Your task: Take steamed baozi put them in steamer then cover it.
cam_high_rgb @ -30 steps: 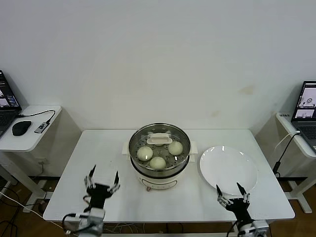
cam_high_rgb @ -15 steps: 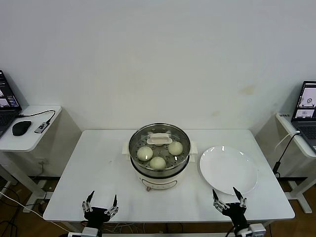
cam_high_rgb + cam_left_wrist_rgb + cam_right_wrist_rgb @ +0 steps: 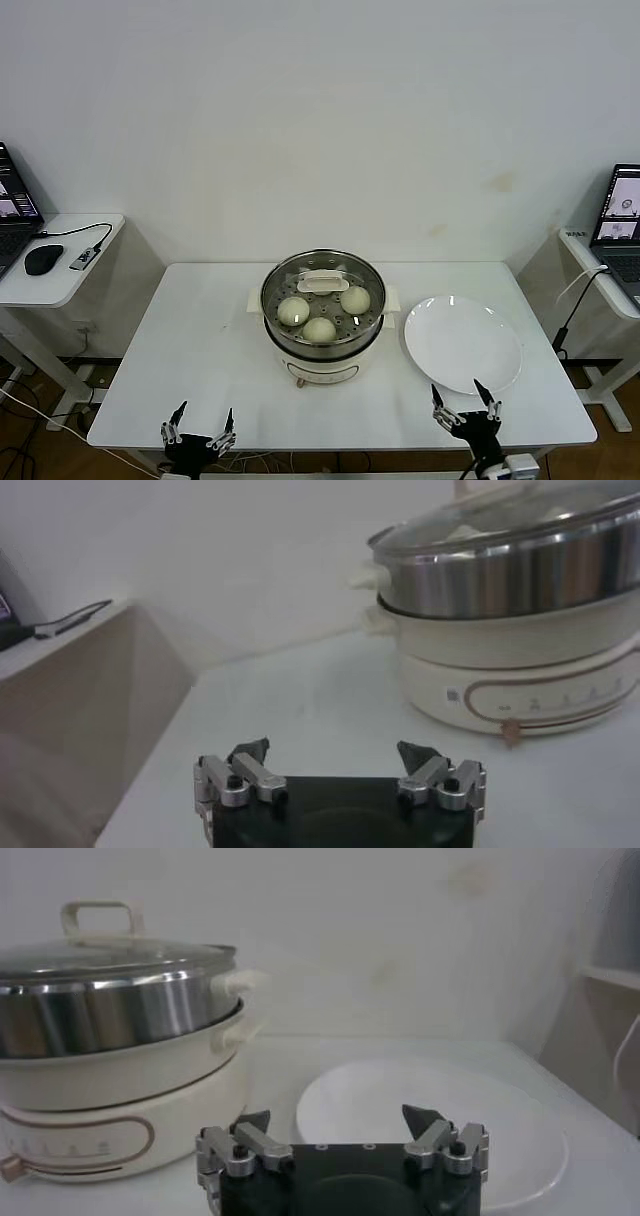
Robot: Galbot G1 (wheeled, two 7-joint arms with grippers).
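On the smooth white surface [image 3: 200, 340] stands the shiny round steel steamer [image 3: 322, 350], glass cover [image 3: 322, 264] on, three cream baozi [image 3: 319, 329] inside; both claws, left [image 3: 198, 434] and right [image 3: 465, 406], gape empty at the near edge.

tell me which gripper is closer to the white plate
Right. The right gripper sits at the white plate's near rim; the left gripper is across the table, in front and to the left of the steamer.

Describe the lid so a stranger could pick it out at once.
On the white table, look for the steel steamer on its white base, left of the plate. The lid sits on top of it, closed over the three baozi that show through. Unlike the flat white plate, it is clear glass with a metal rim and a cream handle in the middle.
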